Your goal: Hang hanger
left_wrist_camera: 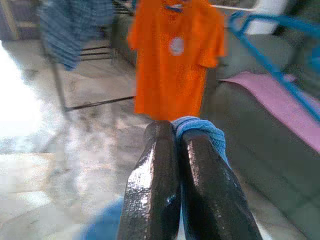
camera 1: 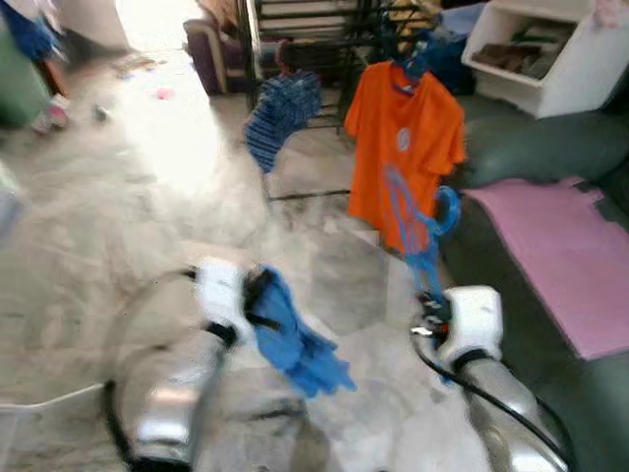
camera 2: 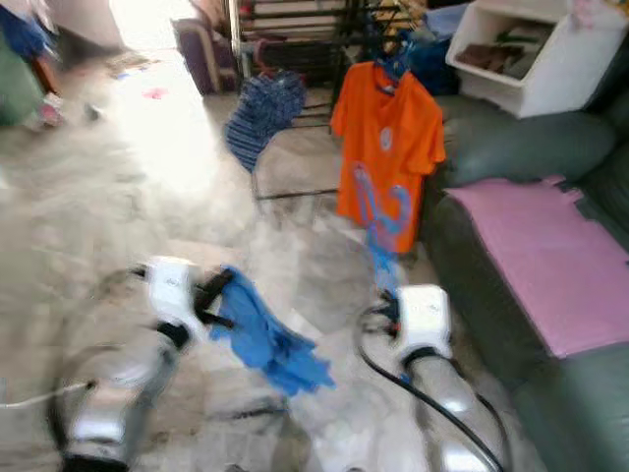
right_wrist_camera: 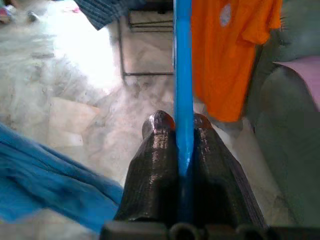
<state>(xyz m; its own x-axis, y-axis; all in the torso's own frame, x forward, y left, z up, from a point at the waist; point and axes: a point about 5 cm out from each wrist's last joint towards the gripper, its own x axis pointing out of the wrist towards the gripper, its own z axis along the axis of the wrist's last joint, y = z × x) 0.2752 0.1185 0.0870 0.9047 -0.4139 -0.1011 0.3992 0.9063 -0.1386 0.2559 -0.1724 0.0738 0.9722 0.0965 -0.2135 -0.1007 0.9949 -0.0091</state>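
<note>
Two grippers: left (left_wrist_camera: 177,145) fingers clamp one blue cloth (camera 1: 295,339); right (right_wrist_camera: 182,120) clamp one blue hanger (right_wrist_camera: 183,60).

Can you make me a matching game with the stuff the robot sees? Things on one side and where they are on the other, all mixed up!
Things:
1. blue cloth
2. blue hanger
3. orange T-shirt
4. pink mat

Places:
A. hanging on the drying rack
B. lying on the dark sofa
C. pinched in the left gripper
D. clamped in the right gripper

Right pairs: 1-C, 2-D, 3-A, 4-B
</note>
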